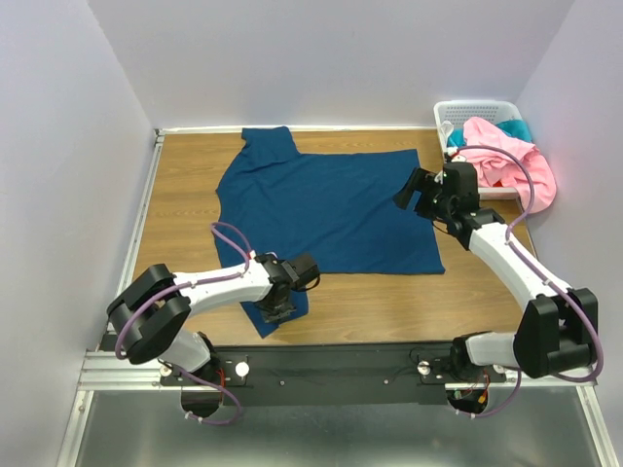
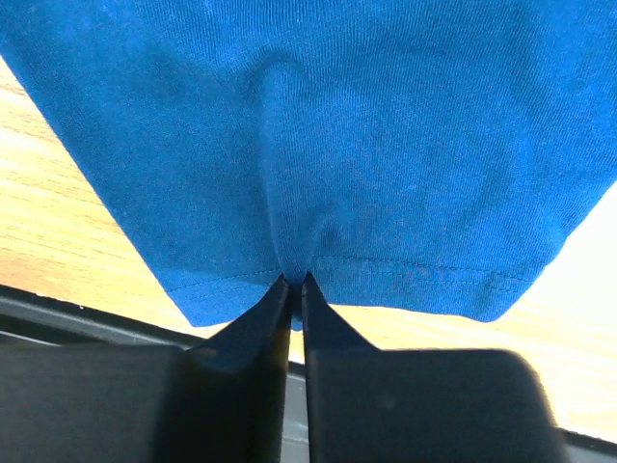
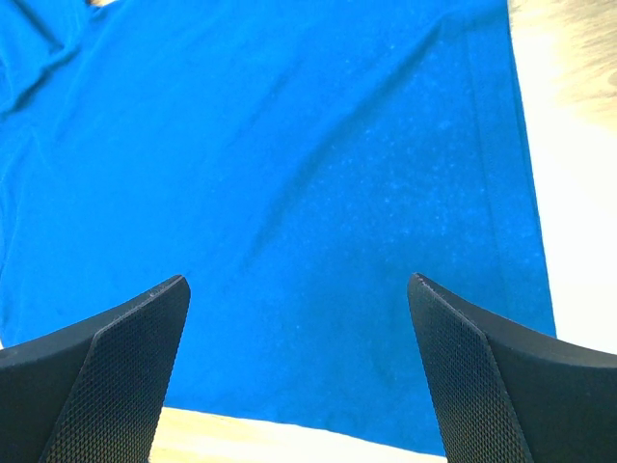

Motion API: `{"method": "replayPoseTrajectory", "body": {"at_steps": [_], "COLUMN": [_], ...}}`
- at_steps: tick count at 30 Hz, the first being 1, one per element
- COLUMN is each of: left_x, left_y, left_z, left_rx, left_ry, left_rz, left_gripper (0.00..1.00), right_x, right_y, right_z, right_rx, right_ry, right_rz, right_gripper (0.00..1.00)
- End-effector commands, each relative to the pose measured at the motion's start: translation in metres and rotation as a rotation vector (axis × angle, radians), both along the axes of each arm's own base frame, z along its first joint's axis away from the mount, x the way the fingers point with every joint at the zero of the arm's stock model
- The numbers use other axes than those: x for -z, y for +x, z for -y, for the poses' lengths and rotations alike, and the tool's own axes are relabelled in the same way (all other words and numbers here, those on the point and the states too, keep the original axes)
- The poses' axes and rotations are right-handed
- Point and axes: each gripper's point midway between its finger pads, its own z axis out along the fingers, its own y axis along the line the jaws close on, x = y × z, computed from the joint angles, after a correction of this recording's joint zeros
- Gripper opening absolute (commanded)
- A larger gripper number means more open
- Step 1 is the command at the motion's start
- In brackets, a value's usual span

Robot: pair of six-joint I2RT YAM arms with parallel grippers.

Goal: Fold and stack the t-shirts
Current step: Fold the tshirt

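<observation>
Nearest me at seven o'clock, the left gripper (image 2: 297, 282) is clamped on the sleeve hem of the navy tee (image 1: 331, 209), spread flat at centre, likely to fold it inward, while the right gripper (image 3: 298, 280) hovers wide open at two o'clock.

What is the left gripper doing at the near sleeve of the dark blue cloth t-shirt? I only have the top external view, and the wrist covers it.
Observer: The left wrist view shows the left gripper shut on the stitched sleeve hem of the dark blue cloth t-shirt, with cloth puckered into a ridge above the pinch.
Operator: And the right gripper, open or shut?
Observer: Open. The right wrist view shows the right gripper spread wide over the shirt, pinching no cloth.
Operator: Is the cloth there flat?
Observer: Mostly smooth; creases show toward that view's upper left and from its upper right down to the middle.
</observation>
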Motion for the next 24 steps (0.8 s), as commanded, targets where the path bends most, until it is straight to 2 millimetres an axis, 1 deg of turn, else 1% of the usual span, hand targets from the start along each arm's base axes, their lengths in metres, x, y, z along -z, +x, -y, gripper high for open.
{"method": "replayPoseTrajectory", "body": {"at_steps": [1, 2, 6, 7, 10, 11, 14, 15, 18, 20, 22, 23, 24], "left_x": [0.003, 0.003, -0.004, -0.01, -0.022, -0.025, -0.037, -0.041, -0.047, -0.052, -0.057, -0.058, -0.06], "left_y": [0.004, 0.004, 0.012, 0.017, 0.03, 0.036, 0.051, 0.056, 0.062, 0.065, 0.067, 0.071, 0.073], "left_z": [-0.012, -0.012, -0.007, 0.0, 0.01, 0.01, 0.01, 0.009, 0.0, -0.003, -0.004, -0.005, -0.004], "left_rx": [-0.007, -0.005, 0.001, 0.003, 0.004, 0.001, -0.022, -0.032, -0.058, -0.068, -0.073, -0.066, -0.067], "left_ry": [0.079, 0.078, 0.036, -0.008, -0.073, -0.071, -0.069, -0.061, -0.03, -0.035, -0.05, -0.056, -0.068], "left_rz": [0.024, 0.025, 0.077, 0.108, 0.188, 0.223, 0.299, 0.324, 0.369, 0.393, 0.424, 0.449, 0.465], "left_gripper": [0.02, 0.0, 0.0, 0.0, 0.0, 0.0, 0.0, 0.0, 0.0, 0.0, 0.0, 0.0, 0.0], "right_x": [-0.005, -0.005, -0.008, -0.007, -0.001, 0.007, 0.018, 0.026, 0.036, 0.053, 0.064, 0.076, 0.081], "right_y": [-0.002, -0.003, -0.005, -0.006, -0.019, -0.027, -0.041, -0.052, -0.067, -0.084, -0.093, -0.1, -0.103], "right_z": [0.006, 0.006, 0.006, 0.006, 0.006, 0.013, 0.021, 0.025, 0.026, 0.028, 0.035, 0.044, 0.049], "right_rx": [0.016, 0.018, 0.02, 0.025, 0.054, 0.086, 0.147, 0.163, 0.183, 0.188, 0.224, 0.272, 0.294], "right_ry": [-0.027, -0.026, -0.02, -0.015, 0.027, 0.019, 0.036, 0.035, 0.064, 0.07, 0.055, 0.031, 0.017], "right_rz": [0.032, 0.03, 0.036, 0.033, 0.014, 0.001, -0.023, -0.039, -0.063, -0.096, -0.119, -0.139, -0.152], "right_gripper": [1.0, 1.0, 1.0, 1.0, 1.0, 1.0, 1.0, 1.0, 1.0, 1.0, 1.0, 1.0, 1.0]}}
